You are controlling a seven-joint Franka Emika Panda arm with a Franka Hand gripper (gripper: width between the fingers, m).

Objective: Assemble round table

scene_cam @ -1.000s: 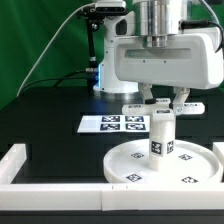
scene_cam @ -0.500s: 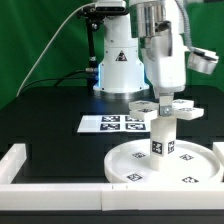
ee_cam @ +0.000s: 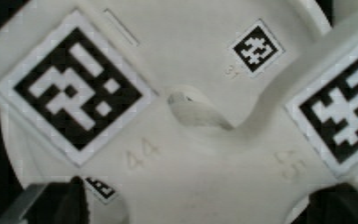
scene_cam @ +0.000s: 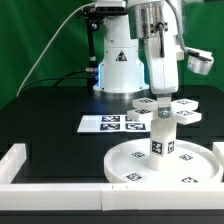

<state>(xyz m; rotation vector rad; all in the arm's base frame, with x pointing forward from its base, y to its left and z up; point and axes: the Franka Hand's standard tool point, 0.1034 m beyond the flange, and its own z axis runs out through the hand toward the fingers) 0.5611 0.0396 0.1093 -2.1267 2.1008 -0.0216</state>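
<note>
Inventory as I read it from the remote station:

- Round disc (scene_cam: pixel 160 162): lies flat on the black table (scene_cam: pixel 50 115), by the white border rail (scene_cam: pixel 60 170). Placed.
- Cylinder post (scene_cam: pixel 160 135): stands upright at the disc's centre, its foot touching the disc. I judge it mounted, though I cannot confirm that it is fully seated.
- Cross base (scene_cam: pixel 168 107): sits level on top of the post, arms spread and tagged faces up; the wrist view fills with its white arms (ee_cam: pixel 194 110) and tags. Whether it is fastened down I cannot tell.
- Gripper (scene_cam: pixel 160 97): directly above the cross base's hub. It is opening, not gripping.
- Marker board (scene_cam: pixel 110 123): flat on the table behind the disc, apart from it.

Remaining, by my judgement: tightening or confirming the cross base, then withdrawing.
</note>
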